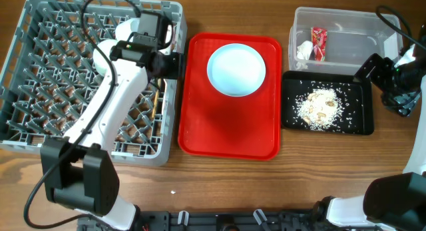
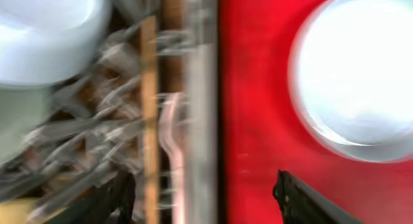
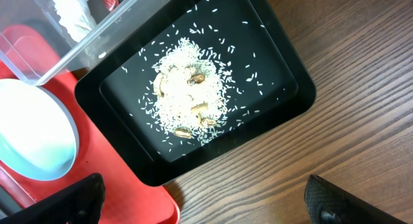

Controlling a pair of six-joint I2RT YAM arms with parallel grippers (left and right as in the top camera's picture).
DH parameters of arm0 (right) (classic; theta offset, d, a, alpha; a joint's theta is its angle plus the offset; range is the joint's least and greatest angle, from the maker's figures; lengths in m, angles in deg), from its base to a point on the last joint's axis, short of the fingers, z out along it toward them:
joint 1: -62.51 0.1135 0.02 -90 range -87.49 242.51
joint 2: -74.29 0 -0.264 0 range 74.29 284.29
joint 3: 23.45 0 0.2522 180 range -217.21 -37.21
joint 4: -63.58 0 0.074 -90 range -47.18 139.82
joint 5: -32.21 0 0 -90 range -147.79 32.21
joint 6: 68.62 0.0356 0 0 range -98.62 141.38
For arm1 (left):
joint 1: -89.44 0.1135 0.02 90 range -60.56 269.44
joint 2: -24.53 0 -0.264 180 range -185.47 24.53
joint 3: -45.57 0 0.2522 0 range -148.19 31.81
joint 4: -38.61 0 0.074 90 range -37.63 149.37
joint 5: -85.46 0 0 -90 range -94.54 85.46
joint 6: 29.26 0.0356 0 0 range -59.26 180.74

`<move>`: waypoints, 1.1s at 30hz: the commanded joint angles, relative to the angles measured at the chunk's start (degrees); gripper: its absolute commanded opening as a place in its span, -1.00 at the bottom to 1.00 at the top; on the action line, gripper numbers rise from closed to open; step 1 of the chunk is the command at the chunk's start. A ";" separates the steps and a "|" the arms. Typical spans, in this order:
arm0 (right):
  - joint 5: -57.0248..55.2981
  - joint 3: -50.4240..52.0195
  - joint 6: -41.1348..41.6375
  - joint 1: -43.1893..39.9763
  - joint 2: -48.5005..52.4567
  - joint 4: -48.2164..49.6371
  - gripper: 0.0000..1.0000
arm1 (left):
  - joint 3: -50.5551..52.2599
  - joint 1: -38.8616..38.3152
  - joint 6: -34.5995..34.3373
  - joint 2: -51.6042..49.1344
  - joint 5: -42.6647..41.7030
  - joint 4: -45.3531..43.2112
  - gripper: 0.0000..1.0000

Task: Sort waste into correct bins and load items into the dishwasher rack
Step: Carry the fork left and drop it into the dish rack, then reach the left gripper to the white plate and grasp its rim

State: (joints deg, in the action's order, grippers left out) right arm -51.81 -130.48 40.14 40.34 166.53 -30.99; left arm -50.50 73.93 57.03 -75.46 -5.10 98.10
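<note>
Just a big red serving tray (image 1: pixel 229 128) lying flat mid-table in front of me, rounded corners, glossy. Under it, my brown wood-grain table (image 1: pixel 313 181), planks running sideways.

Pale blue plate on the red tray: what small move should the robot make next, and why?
Probably swing the open left gripper from the edge of the rack over to the rim of the plate: it looks like the only dish left on the red tray.
</note>
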 commanded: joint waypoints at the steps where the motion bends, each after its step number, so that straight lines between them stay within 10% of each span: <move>1: 0.48 -1.11 -0.76 0.13 -1.40 -0.04 1.00 | 0.20 -5.53 0.28 3.15 -9.68 -6.12 0.48; 9: 0.50 -1.11 -0.79 0.13 -1.40 0.00 1.00 | 0.22 -18.56 4.00 -4.26 -8.72 -23.67 0.66; 25: 0.50 -1.11 -0.76 0.13 -1.40 -0.02 0.99 | 0.22 -27.89 9.92 -22.18 2.38 -22.97 0.49; 33: 0.50 -1.11 -0.76 0.13 -1.40 0.02 0.99 | 0.22 -28.39 9.27 -23.28 3.74 -20.98 -0.69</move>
State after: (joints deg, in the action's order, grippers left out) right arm -51.81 -130.48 40.14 40.34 166.53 -30.97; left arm -50.23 46.06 66.52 -97.01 -2.15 76.38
